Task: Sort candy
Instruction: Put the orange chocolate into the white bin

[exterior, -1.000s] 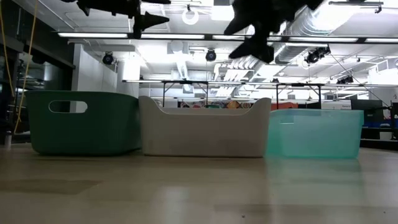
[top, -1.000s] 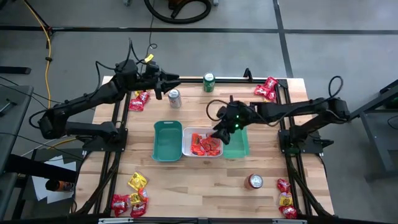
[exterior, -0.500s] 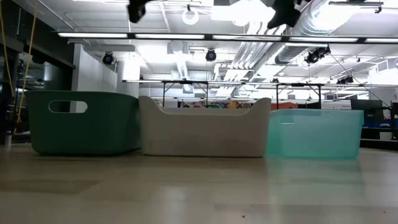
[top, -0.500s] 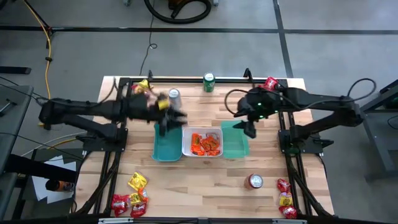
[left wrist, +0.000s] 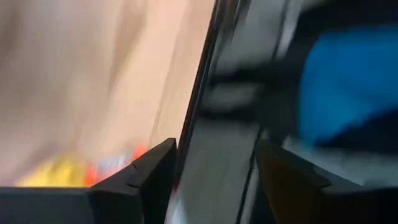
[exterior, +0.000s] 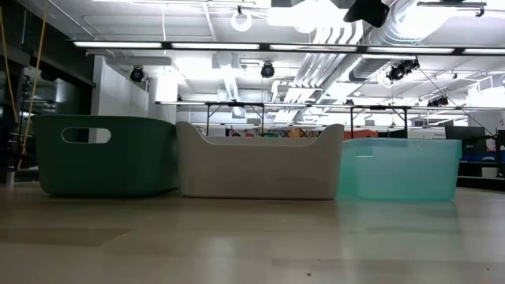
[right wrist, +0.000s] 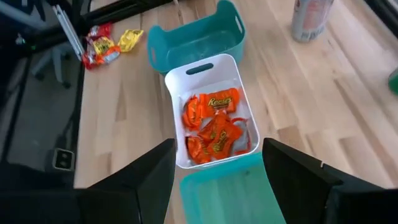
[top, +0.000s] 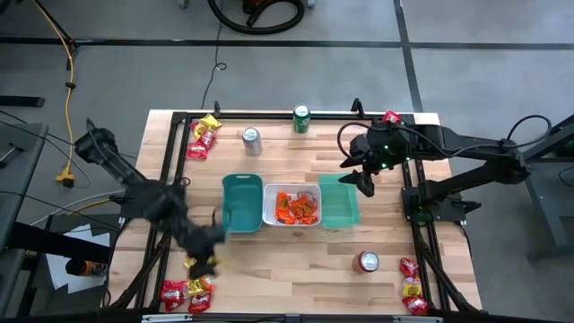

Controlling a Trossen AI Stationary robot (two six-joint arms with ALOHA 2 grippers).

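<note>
Below the open right claw [right wrist: 214, 171], orange candy [right wrist: 214, 127] fills the white tray [right wrist: 176, 118].

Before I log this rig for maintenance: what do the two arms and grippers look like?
Both arms are dark, slim and jointed. The right gripper has two dark angular fingers, black cable loops and a green light near its wrist. The left gripper is motion-blurred.
</note>
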